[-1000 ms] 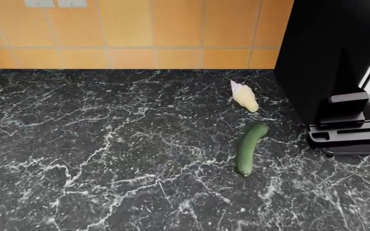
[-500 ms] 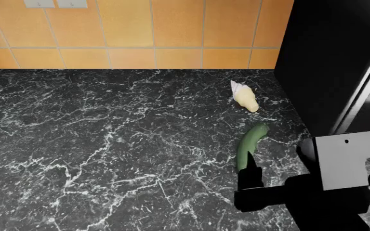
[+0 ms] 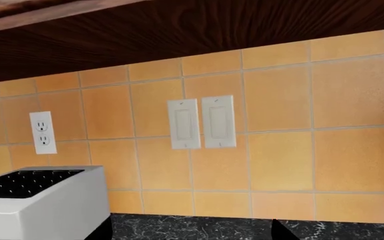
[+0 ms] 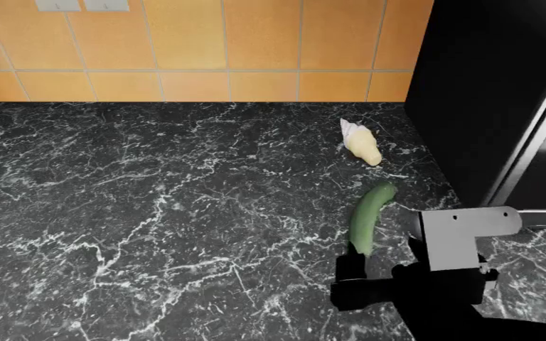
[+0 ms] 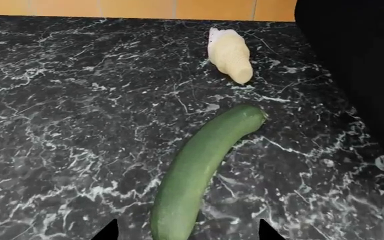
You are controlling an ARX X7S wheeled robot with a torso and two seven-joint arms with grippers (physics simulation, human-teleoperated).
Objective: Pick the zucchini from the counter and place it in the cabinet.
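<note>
The dark-green zucchini (image 4: 369, 216) lies on the black marble counter (image 4: 159, 213), near the black appliance at the right. In the right wrist view the zucchini (image 5: 199, 170) runs lengthwise away from the camera. My right gripper (image 4: 375, 260) is open at the zucchini's near end. Its two fingertips (image 5: 106, 231) stand wide on either side of that end in the right wrist view and do not touch it. My left gripper (image 3: 190, 235) is open and empty, held high over the counter's back (image 3: 192, 225), facing the tiled wall. It is almost out of the head view.
A pale cream tapered lump (image 4: 361, 144) lies just beyond the zucchini. A tall black appliance (image 4: 482, 85) stands at the right. In the left wrist view a white toaster (image 3: 38, 205), wall switches (image 3: 202, 122) and the dark wood underside of a wall cabinet (image 3: 178, 35) show.
My right arm has swung in from the right and come down in front of the zucchini's near end, then shifted slightly left. The zucchini has not moved.
</note>
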